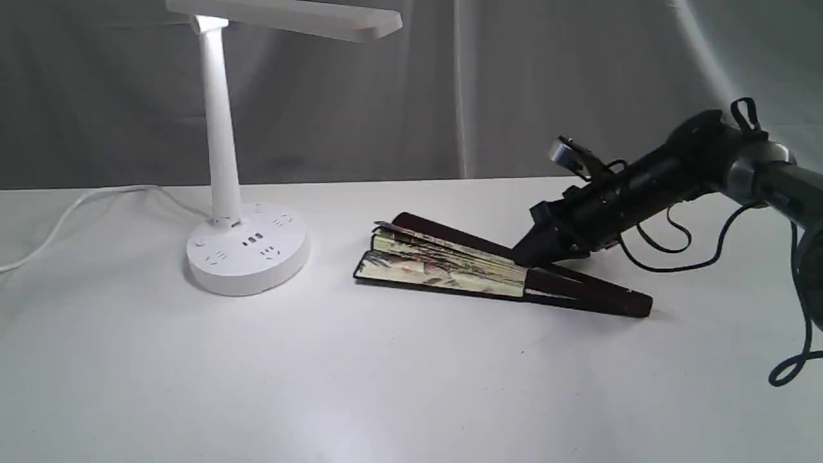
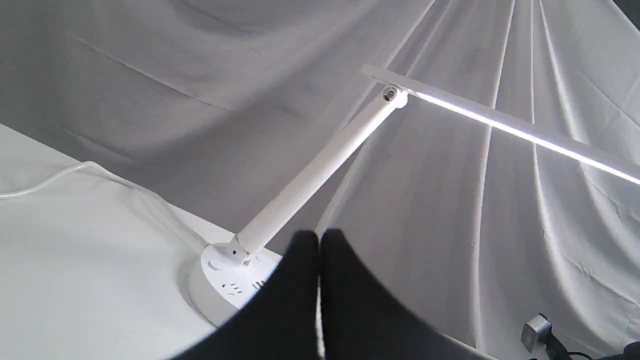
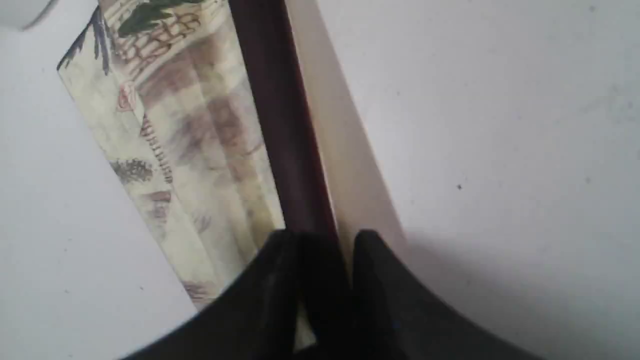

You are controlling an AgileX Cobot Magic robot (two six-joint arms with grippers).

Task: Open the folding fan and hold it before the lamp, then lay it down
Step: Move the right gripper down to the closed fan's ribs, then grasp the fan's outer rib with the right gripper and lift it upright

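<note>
The folding fan (image 1: pixel 443 267) lies a little spread on the white table, right of the lamp (image 1: pixel 222 141). Its cream painted leaf (image 3: pixel 190 125) shows between dark maroon ribs, and the top rib (image 3: pixel 280 125) is raised off the stack. My right gripper (image 1: pixel 530 254) comes down from the right onto that raised rib near the leaf's end. In the right wrist view its fingers (image 3: pixel 332 240) sit tight on either side of the rib. My left gripper (image 2: pixel 319 240) is shut on nothing, facing the lit lamp (image 2: pixel 320 170); it is out of the exterior view.
The lamp's round base (image 1: pixel 247 254) with sockets stands left of the fan, and its white cord (image 1: pixel 77 206) runs off to the left. A grey cloth backdrop (image 1: pixel 514 83) hangs behind the table. Black cables (image 1: pixel 681 257) dangle from the right arm.
</note>
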